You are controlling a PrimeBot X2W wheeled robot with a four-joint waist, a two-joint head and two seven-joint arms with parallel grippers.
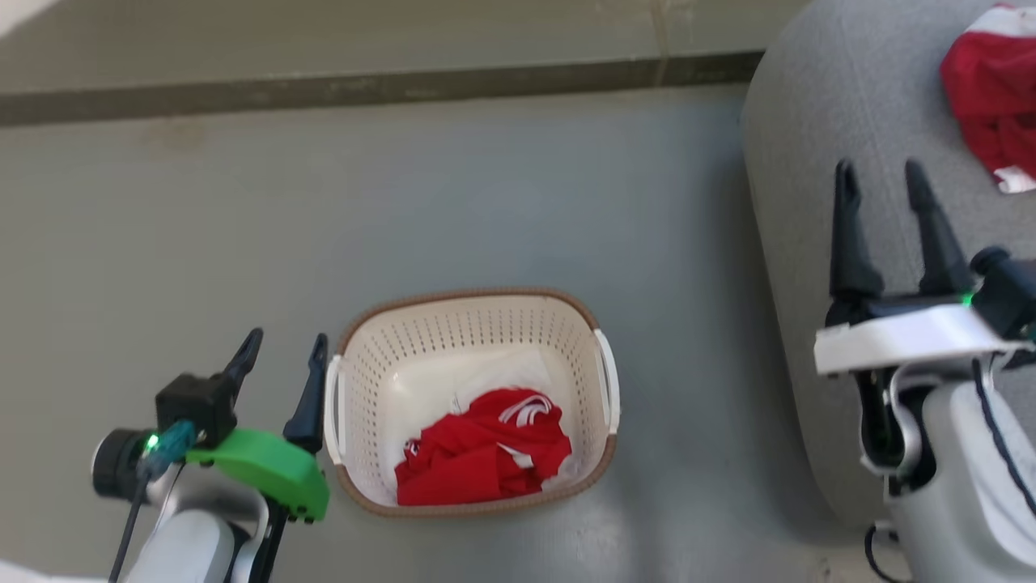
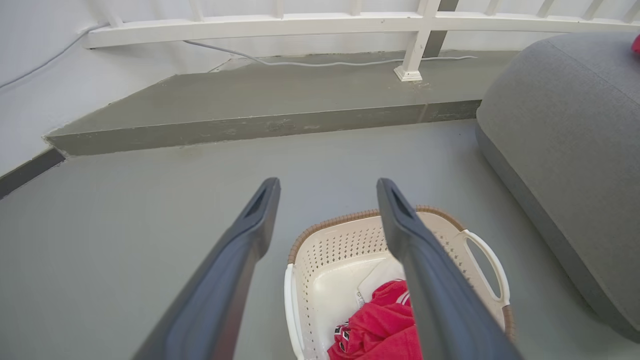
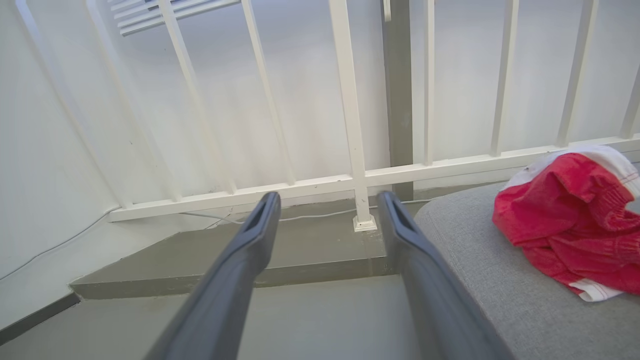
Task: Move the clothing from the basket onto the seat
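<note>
Head view gives you the basket (image 1: 473,328) upright on the grey floor (image 1: 243,210), mouth up. Its long axis runs left to right across the picture, with a white handle at each short end. One red garment (image 1: 486,449) lies crumpled inside, bunched against the near wall. The heap is wider than it is deep, and white stripes show at its far right.

Your left end effector (image 1: 288,337) is near the basket's left handle, outside the rim. Its fingers are apart, point away from the robot, and have nothing between them. Your right end effector (image 1: 881,168) hangs over the rounded left edge of the seat (image 1: 809,121), likewise spread wide and empty, pointing up the view. A second red garment (image 1: 987,89) with white trim lies heaped on the seat, off to the right of that end effector and apart from it.

In the left wrist view, one of the spread fingers (image 2: 245,250) stands over bare floor while the other crosses the basket (image 2: 340,245), with the red garment (image 2: 380,320) below it. The right wrist view shows the second red garment (image 3: 565,215) resting on the seat (image 3: 480,260), with a white railing (image 3: 350,125) behind.
</note>
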